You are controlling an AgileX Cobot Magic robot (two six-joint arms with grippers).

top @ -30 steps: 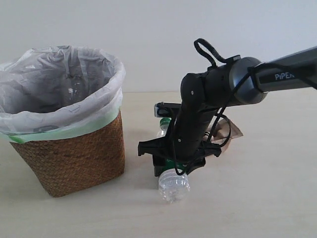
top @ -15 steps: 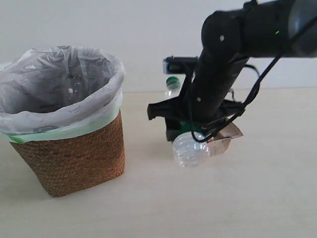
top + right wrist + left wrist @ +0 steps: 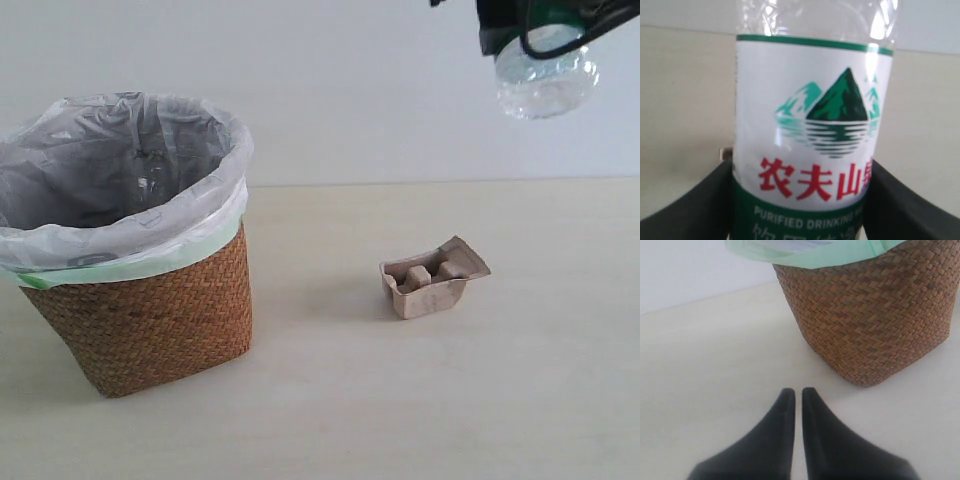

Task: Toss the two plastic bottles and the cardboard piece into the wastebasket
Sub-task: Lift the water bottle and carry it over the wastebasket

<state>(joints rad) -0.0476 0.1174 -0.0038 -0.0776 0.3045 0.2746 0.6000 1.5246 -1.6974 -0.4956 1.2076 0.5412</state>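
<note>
High above the table, my right gripper (image 3: 801, 167) is shut on the clear bottle with the green-white label (image 3: 810, 90), its black fingers (image 3: 700, 205) on either side of the label. In the exterior view the bottle's clear base (image 3: 546, 75) hangs at the top right, under the gripper (image 3: 520, 22), which the frame edge cuts off. The brown cardboard piece (image 3: 435, 278) lies on the table right of the wastebasket (image 3: 150, 310). A faint clear shape shows inside the bag. The red-label bottle is not clearly visible. My left gripper (image 3: 794, 390) is shut and empty, low beside the wastebasket (image 3: 870, 325).
The light tabletop (image 3: 330, 400) spreads around the wastebasket and the tray. A plain white wall (image 3: 340, 90) stands behind. The white bag with its green edge (image 3: 130, 262) folds over the wastebasket's rim.
My right arm has lifted the green-label bottle off the table, up and to the right, to the top of the exterior view. The cardboard piece, earlier hidden behind the arm, now shows fully.
</note>
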